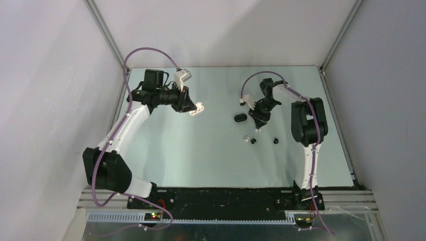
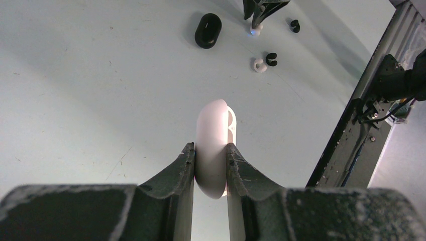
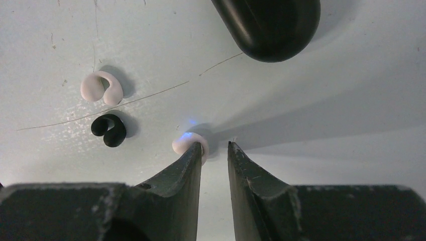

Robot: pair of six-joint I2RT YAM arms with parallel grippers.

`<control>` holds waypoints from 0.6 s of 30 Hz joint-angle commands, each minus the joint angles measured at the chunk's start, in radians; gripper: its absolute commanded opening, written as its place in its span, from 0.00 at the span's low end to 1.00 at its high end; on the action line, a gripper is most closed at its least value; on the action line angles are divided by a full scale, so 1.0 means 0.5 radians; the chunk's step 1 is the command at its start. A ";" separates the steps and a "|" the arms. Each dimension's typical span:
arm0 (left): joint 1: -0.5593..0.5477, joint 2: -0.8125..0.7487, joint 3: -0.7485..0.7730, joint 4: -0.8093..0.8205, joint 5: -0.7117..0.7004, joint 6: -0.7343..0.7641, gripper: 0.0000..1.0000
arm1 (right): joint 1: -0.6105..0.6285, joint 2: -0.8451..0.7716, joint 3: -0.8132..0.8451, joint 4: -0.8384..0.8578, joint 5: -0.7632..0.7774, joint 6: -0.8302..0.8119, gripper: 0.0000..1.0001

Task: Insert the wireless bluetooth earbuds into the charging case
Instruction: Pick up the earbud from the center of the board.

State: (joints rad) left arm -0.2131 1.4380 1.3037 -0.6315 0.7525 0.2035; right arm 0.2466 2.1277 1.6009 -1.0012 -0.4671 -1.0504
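well, the left arm (image 1: 123,125) rises from its base, folds at a low elbow far to the left and reaches up the counter (image 1: 201,160), with its wrist turned to point rightward. the left end effector (image 2: 210,150) is pinched on the white case (image 2: 213,125), which it holds edge-on off the counter, both fingers pressed against its sides. right of it, well apart, the black case (image 1: 240,118) lies on the counter. just nearer than that sit a white bud (image 1: 246,139) and a black bud (image 1: 253,141), almost touching, and a second black bud (image 1: 276,140) lies farther right. the right arm (image 1: 307,123) stands up from its base, bends at a high elbow and curls back left, its wrist pointing down beside the black case. the right end effector (image 3: 215,148) has its fingers a narrow gap apart with nothing in the gap. one fingertip (image 3: 195,155) touches the other white bud (image 3: 183,143), which lies on the counter.
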 commanded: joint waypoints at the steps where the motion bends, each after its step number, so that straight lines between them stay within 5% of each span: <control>1: -0.001 0.000 0.042 0.022 0.037 0.043 0.00 | 0.010 -0.057 -0.044 -0.042 0.029 -0.030 0.30; 18: -0.001 0.002 0.045 0.024 0.038 0.041 0.00 | -0.002 -0.068 0.015 -0.307 -0.165 -0.128 0.32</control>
State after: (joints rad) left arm -0.2131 1.4384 1.3037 -0.6315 0.7540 0.2035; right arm 0.2417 2.1258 1.5986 -1.0729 -0.5125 -1.0863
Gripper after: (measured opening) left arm 0.276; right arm 0.317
